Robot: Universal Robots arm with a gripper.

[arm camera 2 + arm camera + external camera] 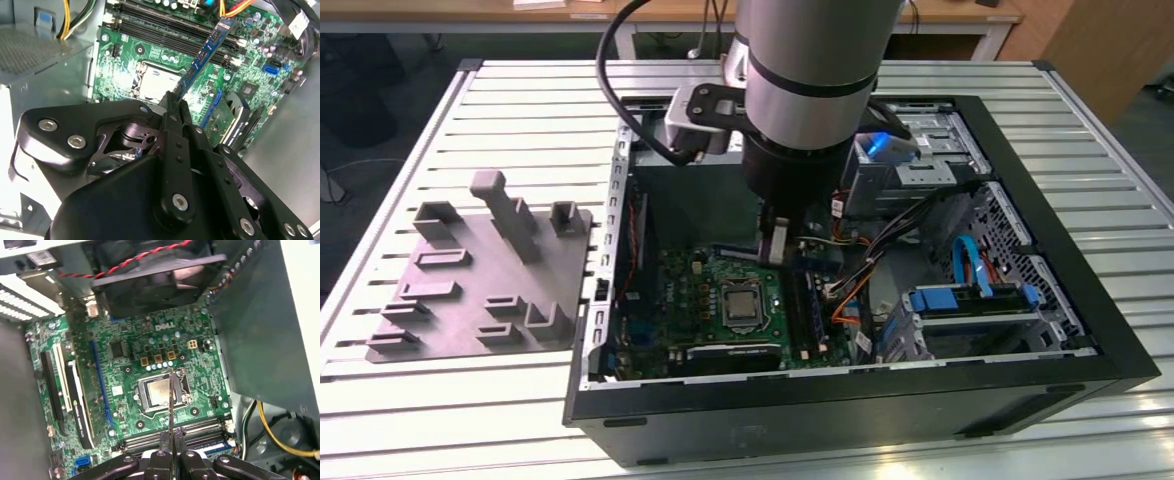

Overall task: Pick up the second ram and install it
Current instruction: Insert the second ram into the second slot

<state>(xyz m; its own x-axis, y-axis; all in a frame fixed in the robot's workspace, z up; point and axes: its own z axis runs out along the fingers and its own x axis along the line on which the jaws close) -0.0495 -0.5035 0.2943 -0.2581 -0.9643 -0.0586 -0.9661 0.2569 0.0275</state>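
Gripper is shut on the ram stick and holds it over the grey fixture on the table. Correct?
No: in the second wrist view the gripper is shut on the second ram above the motherboard; the grey fixture stands outside the computer case, on the exterior view's left.

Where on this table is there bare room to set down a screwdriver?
Bare table slats lie on the exterior view's right of the computer case, and beyond the grey fixture, toward the far edge. Inside the case is crowded: the gripper holds the second ram over the motherboard, beside cables.
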